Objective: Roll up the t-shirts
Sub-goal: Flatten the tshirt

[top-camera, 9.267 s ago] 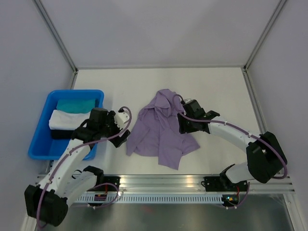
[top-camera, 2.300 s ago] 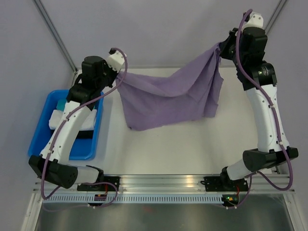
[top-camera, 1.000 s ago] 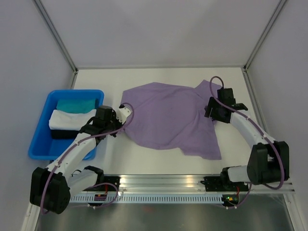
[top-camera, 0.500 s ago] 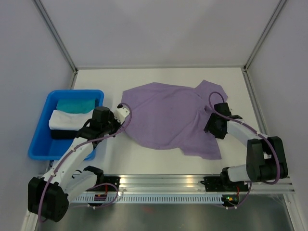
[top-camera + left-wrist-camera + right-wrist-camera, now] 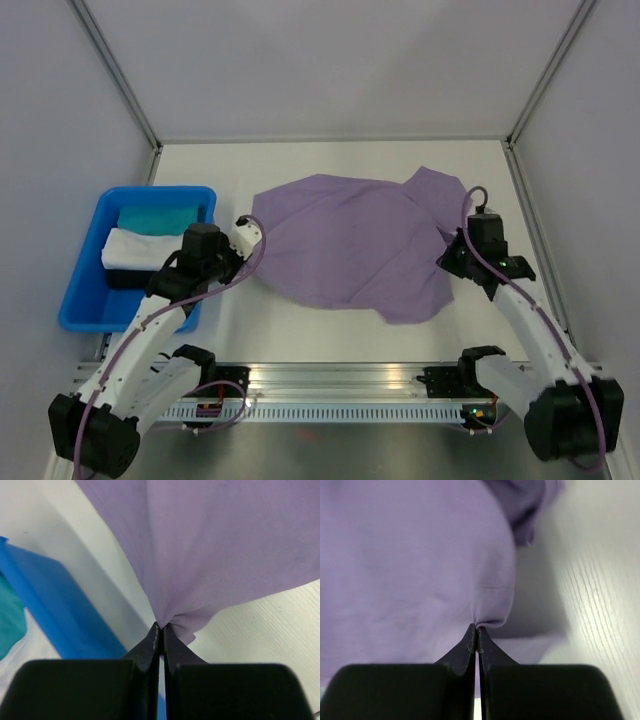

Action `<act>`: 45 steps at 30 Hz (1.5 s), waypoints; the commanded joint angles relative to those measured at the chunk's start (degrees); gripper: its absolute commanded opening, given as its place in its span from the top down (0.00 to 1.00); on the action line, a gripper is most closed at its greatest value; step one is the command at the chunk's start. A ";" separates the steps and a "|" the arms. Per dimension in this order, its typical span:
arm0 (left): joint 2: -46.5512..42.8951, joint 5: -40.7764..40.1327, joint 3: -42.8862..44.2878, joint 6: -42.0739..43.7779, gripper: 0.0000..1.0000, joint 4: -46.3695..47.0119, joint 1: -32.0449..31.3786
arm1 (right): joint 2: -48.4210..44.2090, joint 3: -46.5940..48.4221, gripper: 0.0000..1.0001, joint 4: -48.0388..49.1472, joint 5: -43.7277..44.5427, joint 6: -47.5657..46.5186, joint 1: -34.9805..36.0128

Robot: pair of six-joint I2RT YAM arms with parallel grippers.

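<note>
A white table (image 5: pixel 330 165) fills the middle of the frame, boxed in by plain pale grey panels: a back wall (image 5: pixel 330 60) at the top and side walls (image 5: pixel 50 110) at left and right. Aluminium posts (image 5: pixel 115 75) slant in from the upper corners. A metal rail (image 5: pixel 340 375) runs along the bottom. The light is soft and even.

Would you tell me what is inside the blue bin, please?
A teal cloth lies at the far end, with a white cloth beside it. The left arm covers the near right part of the bin.
</note>
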 commanded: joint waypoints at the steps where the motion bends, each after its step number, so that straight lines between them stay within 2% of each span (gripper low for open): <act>1: -4.92 -2.37 7.87 1.28 0.98 -5.93 0.12 | -15.06 11.94 1.00 -10.23 2.56 -0.84 0.11; 4: -8.52 -3.51 13.67 1.28 0.98 -11.13 0.12 | -20.43 22.22 1.00 -17.27 6.51 -1.01 0.11; 6: -10.11 -4.40 17.61 1.80 0.98 -12.97 0.12 | -20.53 30.74 1.00 -21.23 7.32 -1.54 0.11; 8: -9.59 -6.58 20.44 2.24 0.98 -13.33 0.12 | -19.40 38.11 1.00 -23.51 7.67 -2.59 0.11; 11: -4.15 -8.53 26.59 2.94 0.98 -12.55 0.12 | -16.32 43.15 1.00 -22.31 10.21 -3.73 0.11; 15: 7.88 -9.23 35.80 1.64 0.98 -8.25 0.12 | -7.73 45.00 1.00 -14.14 8.66 -3.74 0.11; 16: 13.47 -9.84 37.66 0.58 0.98 -5.80 0.12 | -2.22 47.36 1.00 -10.03 7.51 -3.74 0.02; 19: 21.58 -11.51 46.79 -3.37 0.98 -1.31 0.12 | 12.91 55.96 1.00 -4.73 5.92 -5.05 -0.07; 20: 26.75 -12.39 52.30 -3.99 0.98 -0.42 0.12 | 17.56 66.00 1.00 -4.63 5.57 -6.19 -0.15; 21: 30.02 -14.48 55.49 -4.17 0.98 0.11 0.12 | 27.36 72.28 1.00 -4.98 3.39 -6.63 -0.68; 22: 32.84 -15.81 58.91 -4.17 0.98 0.81 0.20 | 32.50 87.31 1.00 -7.59 2.50 -6.81 -1.03; 23: 37.91 -17.04 65.56 -4.43 0.98 0.99 0.64 | 37.69 96.16 1.00 -9.53 1.53 -6.47 -1.56; 24: 39.96 -18.36 68.85 -5.04 0.98 1.08 0.99 | 47.22 105.21 1.00 -11.38 -1.00 -5.16 -2.87; 25: 41.81 -18.72 72.19 -5.57 0.98 0.99 1.60 | 50.88 119.66 1.00 -12.27 -5.29 -2.97 -3.92; 26: 44.61 -19.07 77.87 -6.80 0.98 0.99 2.74 | 53.10 123.02 1.00 -10.71 -7.34 -0.68 -5.24; 27: 45.51 -19.25 80.37 -7.33 0.98 1.08 3.28 | 52.25 122.45 1.00 -7.47 -9.45 1.86 -6.82; 28: 46.39 -19.08 82.66 -7.60 0.98 1.08 3.89 | 49.46 112.61 1.00 1.96 -12.34 8.15 -11.27; 30: 47.71 -18.20 87.40 -6.55 0.98 1.08 4.68 | 39.65 99.39 1.00 13.33 -13.77 13.55 -17.52; 31: 47.80 -17.68 88.29 -5.07 0.98 0.99 4.69 | 37.76 94.63 1.00 17.56 -13.25 13.66 -19.04; 34: 47.72 -17.14 88.92 -3.47 0.98 1.08 4.69 | 36.77 100.96 1.00 10.96 -12.54 8.32 -22.39; 35: 47.63 -17.75 88.48 -3.03 0.98 1.08 4.69 | 36.86 101.52 1.00 10.41 -14.72 8.13 -23.00; 37: 46.67 -18.46 87.08 -3.03 0.98 0.91 4.69 | 35.81 98.99 1.00 10.22 -16.75 8.13 -24.41; 39: 45.26 -15.67 82.87 -3.55 0.98 0.82 4.69 | 33.10 94.78 1.00 10.05 -18.42 8.04 -24.59; 42: 41.93 -10.84 75.23 -3.21 0.98 1.17 4.69 | 27.14 81.35 1.00 9.70 -19.92 7.69 -24.50; 45: 37.97 -5.83 64.17 -1.63 0.98 2.22 4.69 | 18.69 57.93 1.00 9.35 -19.23 7.43 -24.59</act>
